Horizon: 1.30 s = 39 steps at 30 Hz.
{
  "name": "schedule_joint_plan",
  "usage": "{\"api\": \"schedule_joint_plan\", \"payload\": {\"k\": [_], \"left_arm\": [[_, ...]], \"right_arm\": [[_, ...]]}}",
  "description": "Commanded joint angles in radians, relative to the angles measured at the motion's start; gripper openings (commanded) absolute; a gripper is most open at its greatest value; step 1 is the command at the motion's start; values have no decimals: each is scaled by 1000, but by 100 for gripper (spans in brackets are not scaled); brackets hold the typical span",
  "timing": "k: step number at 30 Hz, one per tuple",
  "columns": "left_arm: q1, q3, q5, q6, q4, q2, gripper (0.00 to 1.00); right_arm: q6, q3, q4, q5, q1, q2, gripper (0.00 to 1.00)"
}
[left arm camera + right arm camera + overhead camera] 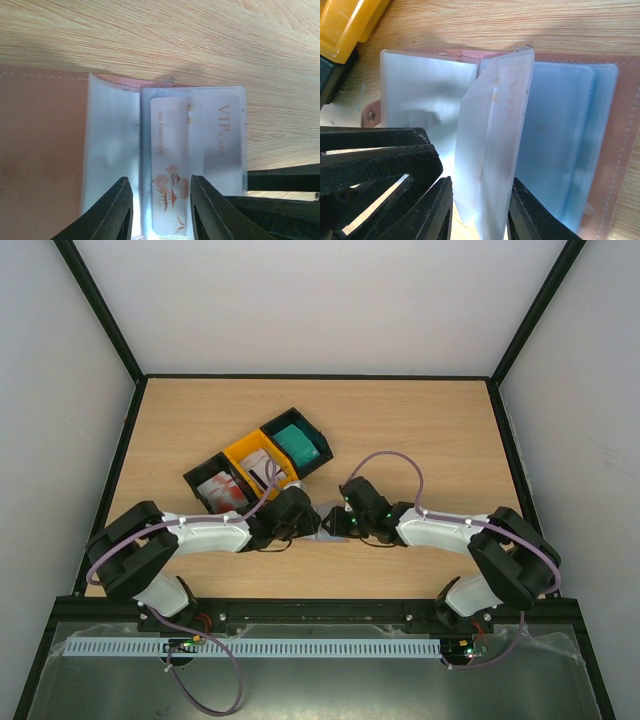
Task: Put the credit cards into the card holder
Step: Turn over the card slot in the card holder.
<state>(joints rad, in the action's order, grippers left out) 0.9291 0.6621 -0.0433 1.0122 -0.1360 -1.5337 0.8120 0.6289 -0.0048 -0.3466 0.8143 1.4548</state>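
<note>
The card holder (326, 533) lies open on the table between both grippers. In the left wrist view its pinkish-brown cover (40, 150) is on the left. A pale card (175, 140) printed "VIP card" sits partly inside a clear pocket leaf. My left gripper (160, 180) is open, its fingers either side of the card's near end. In the right wrist view that leaf (495, 125) stands up from the card holder (625, 150), between the fingers of my open right gripper (480, 182). Both grippers, left (303, 522) and right (340, 525), meet over the holder.
Three joined trays stand behind the left gripper. A black one holds red-and-white cards (222, 490), a yellow one (240, 455) holds pale cards (258, 468), and a black one holds teal cards (297, 443). The yellow tray's corner (345, 25) shows beside the holder.
</note>
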Motion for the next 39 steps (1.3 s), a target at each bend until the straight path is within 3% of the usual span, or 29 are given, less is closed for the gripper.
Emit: {"api": "schedule_joint_plan", "payload": {"k": [1,8,16,24,27,30,39], "left_arm": [[1,18,-68,-10,84,42,33],[-6,5,-183,-17,200,92,30],[-32,-74,-172,-9,184,123,22],[-70,-137,-166,-13,174,173,21],[-81,-151,-163,-17,176,189,21],[-90,-159,-155,-21,170,199,21],[-112,-137,-139,-77,195,298,25]], "right_arm": [[-9,23,44,-29,8,17,30],[-32,50,63,-69,8,28,34],[-79,75,150,-185,9,121,44],[-89,83,265,-281,15,167,65],[-86,81,270,-259,16,168,69],[-76,84,258,-225,16,184,68],[-40,121,214,-141,16,277,47]]}}
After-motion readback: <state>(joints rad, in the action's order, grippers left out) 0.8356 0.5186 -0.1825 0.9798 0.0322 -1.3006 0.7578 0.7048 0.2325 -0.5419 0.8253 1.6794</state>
